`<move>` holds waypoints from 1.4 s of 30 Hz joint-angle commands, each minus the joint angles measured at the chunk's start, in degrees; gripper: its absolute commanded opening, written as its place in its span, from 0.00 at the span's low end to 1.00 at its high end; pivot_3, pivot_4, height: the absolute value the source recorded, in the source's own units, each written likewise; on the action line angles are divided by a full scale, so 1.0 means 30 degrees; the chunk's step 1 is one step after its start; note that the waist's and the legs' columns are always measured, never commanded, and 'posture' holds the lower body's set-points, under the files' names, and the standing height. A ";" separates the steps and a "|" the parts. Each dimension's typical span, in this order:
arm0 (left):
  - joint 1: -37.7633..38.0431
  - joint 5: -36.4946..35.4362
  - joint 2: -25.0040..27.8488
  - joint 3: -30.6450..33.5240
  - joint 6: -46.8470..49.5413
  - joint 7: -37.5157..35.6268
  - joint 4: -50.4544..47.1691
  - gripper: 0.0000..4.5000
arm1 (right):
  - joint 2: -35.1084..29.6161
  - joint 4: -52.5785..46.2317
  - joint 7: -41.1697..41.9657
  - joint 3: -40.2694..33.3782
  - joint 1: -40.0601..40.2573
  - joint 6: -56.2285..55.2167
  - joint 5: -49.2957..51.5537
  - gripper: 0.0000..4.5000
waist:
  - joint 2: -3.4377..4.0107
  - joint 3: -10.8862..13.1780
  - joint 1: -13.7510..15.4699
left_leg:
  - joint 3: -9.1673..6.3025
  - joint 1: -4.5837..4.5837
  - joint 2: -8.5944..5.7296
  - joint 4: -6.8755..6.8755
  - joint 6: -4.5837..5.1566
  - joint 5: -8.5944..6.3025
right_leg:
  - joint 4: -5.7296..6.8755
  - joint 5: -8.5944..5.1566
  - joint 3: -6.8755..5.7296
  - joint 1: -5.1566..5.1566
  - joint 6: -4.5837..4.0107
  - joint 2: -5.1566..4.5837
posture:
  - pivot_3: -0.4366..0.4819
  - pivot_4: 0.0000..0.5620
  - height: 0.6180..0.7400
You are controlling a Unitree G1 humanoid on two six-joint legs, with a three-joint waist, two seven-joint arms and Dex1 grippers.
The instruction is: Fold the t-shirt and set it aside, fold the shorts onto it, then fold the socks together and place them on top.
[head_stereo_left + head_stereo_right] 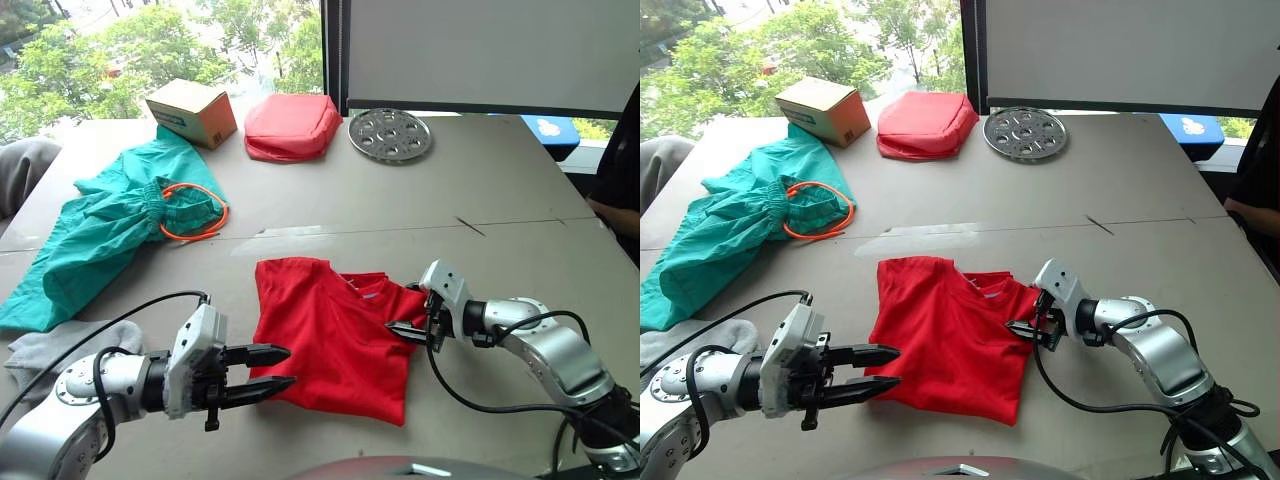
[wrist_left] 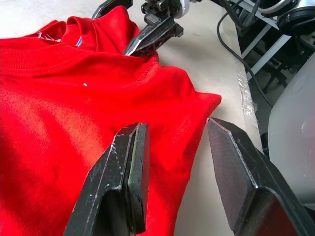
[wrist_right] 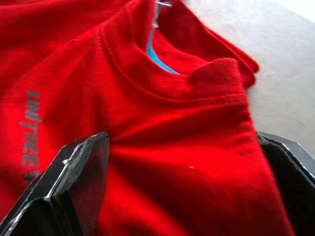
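Observation:
The red t-shirt [image 1: 330, 335] lies partly folded in the near middle of the table, collar toward the right. My left gripper [image 1: 290, 366] is open at the shirt's near-left corner, one finger [image 2: 130, 172] over the cloth and the other beside its edge. My right gripper [image 1: 398, 330] is open at the shirt's right edge by the collar, red cloth lying between its fingers [image 3: 78, 172]. The teal shorts [image 1: 100, 230] with an orange cord [image 1: 195, 212] are spread at the far left. A grey sock [image 1: 50, 350] lies at the near left, partly behind my left arm.
At the back stand a cardboard box [image 1: 192, 110], a puffy red pouch [image 1: 292, 125] and a round metal plate with holes [image 1: 390, 134]. A person in dark clothing [image 1: 620, 170] is at the table's right edge.

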 commanded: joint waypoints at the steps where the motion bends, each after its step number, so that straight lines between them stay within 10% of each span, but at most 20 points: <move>1: 0.0293 -0.0964 0.0350 0.1115 0.0335 -0.0136 -0.0990 0.47 | 0.0545 0.0391 0.0838 0.0554 0.0031 -0.0580 0.0272 0.98 | -0.0001 0.0000 -0.0001 | 0.0006 -0.0004 -0.0001 -0.0001 0.0000 0.0000 | -0.0006 0.0000 0.0002 -0.0001 0.0000 -0.0003 | 0.48 0.27 0.99; 8: 0.0457 -0.0876 0.0582 0.1807 0.0245 -0.0187 -0.0881 0.47 | 0.0061 0.3325 0.1571 0.2685 -0.0722 -0.1868 -0.2727 0.93 | -0.0009 -0.0007 -0.0081 | 0.0040 0.0044 0.0005 0.0003 -0.0002 -0.0001 | 0.0003 0.0001 0.0010 0.0004 -0.0001 -0.0004 | 0.48 0.27 0.99; 19: 0.0522 -0.0842 0.0270 0.1820 0.0212 0.0782 -0.1359 0.47 | 0.0276 0.2065 0.1676 0.2292 -0.0178 -0.0949 -0.2755 0.00 | -0.0022 -0.0017 -0.0061 | 0.0085 0.0315 0.0024 -0.0146 -0.0091 -0.0053 | 0.0008 0.0000 0.0010 0.0056 -0.0002 -0.0019 | 0.48 0.27 0.99; 42: -0.5453 -0.2184 -0.1464 -0.2705 0.1608 0.3641 -0.1812 0.47 | 0.3475 -0.2040 -0.9838 -1.4080 0.4746 0.6438 -0.0575 0.00 | 0.0011 0.0004 0.0714 | -0.0037 -0.0027 -0.0286 -0.0058 -0.0018 -0.0023 | -0.0041 0.0004 -0.0061 -0.0055 0.0002 -0.0277 | 0.48 0.27 0.99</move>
